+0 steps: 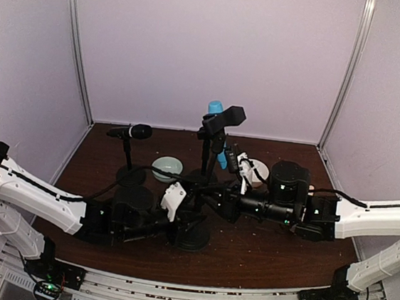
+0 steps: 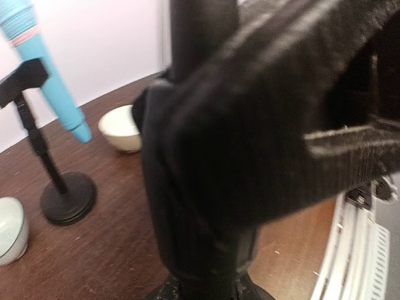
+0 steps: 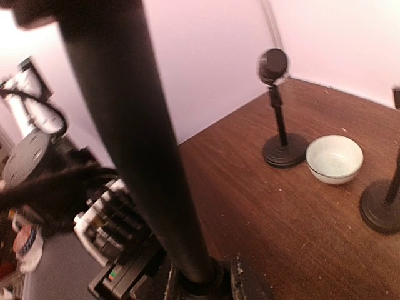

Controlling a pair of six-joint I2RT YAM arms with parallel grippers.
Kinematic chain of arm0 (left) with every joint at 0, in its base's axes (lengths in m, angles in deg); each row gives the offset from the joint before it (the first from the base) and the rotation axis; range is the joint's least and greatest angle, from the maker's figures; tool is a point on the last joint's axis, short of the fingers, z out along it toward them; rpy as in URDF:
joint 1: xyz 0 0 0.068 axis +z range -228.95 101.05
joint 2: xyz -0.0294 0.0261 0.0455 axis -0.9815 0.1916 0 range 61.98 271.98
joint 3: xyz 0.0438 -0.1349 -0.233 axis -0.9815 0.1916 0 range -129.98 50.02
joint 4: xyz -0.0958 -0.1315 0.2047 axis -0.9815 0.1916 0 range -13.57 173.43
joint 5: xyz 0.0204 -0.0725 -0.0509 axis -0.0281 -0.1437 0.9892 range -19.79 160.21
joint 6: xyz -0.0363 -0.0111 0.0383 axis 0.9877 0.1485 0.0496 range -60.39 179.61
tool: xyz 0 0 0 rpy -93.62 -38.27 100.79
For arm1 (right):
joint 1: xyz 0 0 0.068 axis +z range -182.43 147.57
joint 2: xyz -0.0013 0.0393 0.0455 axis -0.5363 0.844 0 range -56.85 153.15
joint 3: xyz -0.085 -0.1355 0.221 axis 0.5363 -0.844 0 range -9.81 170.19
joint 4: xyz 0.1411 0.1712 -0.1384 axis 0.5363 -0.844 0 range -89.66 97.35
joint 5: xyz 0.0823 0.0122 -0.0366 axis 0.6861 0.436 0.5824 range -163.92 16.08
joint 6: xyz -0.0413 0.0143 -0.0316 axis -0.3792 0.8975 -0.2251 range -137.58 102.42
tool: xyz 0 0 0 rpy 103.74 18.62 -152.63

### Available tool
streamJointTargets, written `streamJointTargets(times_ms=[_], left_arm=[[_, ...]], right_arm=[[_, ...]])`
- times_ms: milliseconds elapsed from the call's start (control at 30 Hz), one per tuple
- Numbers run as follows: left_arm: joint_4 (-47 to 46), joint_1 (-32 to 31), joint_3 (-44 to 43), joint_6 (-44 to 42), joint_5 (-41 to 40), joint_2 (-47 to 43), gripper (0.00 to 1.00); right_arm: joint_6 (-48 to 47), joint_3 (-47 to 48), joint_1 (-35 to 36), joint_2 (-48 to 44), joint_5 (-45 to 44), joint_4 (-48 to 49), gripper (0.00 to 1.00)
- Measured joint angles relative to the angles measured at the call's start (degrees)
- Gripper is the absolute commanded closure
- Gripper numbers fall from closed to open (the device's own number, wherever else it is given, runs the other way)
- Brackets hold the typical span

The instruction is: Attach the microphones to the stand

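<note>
The light blue microphone (image 1: 215, 108) is clipped just behind the front stand (image 1: 193, 232), and the black microphone (image 1: 136, 131) is mounted back-left of it. That stand's pole is flanked by the left gripper (image 1: 179, 211) and right gripper (image 1: 221, 205). Both are closed on it.

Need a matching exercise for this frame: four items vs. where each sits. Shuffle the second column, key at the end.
Items
1. black microphone
2. light blue microphone
3. pale green bowl
4. white bowl

Places
A. on the table, right of the rear centre stand
B. held level in the clip of the far-left stand
C. tilted steeply, head up, in the rear centre stand's clip
D. on the table between the far-left stand and the rear centre stand

Pairs: 1-B, 2-C, 3-D, 4-A
</note>
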Motion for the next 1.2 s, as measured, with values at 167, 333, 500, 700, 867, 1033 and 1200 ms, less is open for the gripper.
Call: streamJointTargets(times_ms=[167, 333, 500, 700, 867, 1033, 1200], left_arm=[[2.2, 1.0, 0.3, -3.8, 13.5, -1.3, 1.0], [2.8, 1.4, 0.3, -5.4, 18.6, -2.4, 1.0], [2.3, 1.3, 0.6, -5.4, 17.2, -3.5, 1.0], [5.8, 1.2, -0.2, -4.7, 9.7, -3.4, 1.0], [8.5, 0.9, -1.8, -4.1, 3.1, -2.4, 1.0], [9.5, 0.5, -3.1, -3.9, 0.3, -1.2, 1.0], [10.3, -0.1, -3.8, -3.9, -1.1, -0.4, 1.0]], right_arm=[[-9.7, -7.9, -3.8, -2.9, 17.0, 10.1, 0.86], [-12.5, -8.5, -5.3, -3.2, 22.9, 11.7, 0.56], [-11.7, -8.5, -5.2, -6.5, 18.6, 8.2, 0.51], [-5.0, -7.1, -2.6, -7.8, 7.3, 1.4, 0.47], [1.7, -3.8, -0.5, -6.2, -0.3, -3.4, 0.44], [4.2, -0.8, 0.3, -2.4, -3.5, -4.7, 0.46], [5.7, 0.5, 0.5, 0.7, -4.0, -4.9, 0.66]])
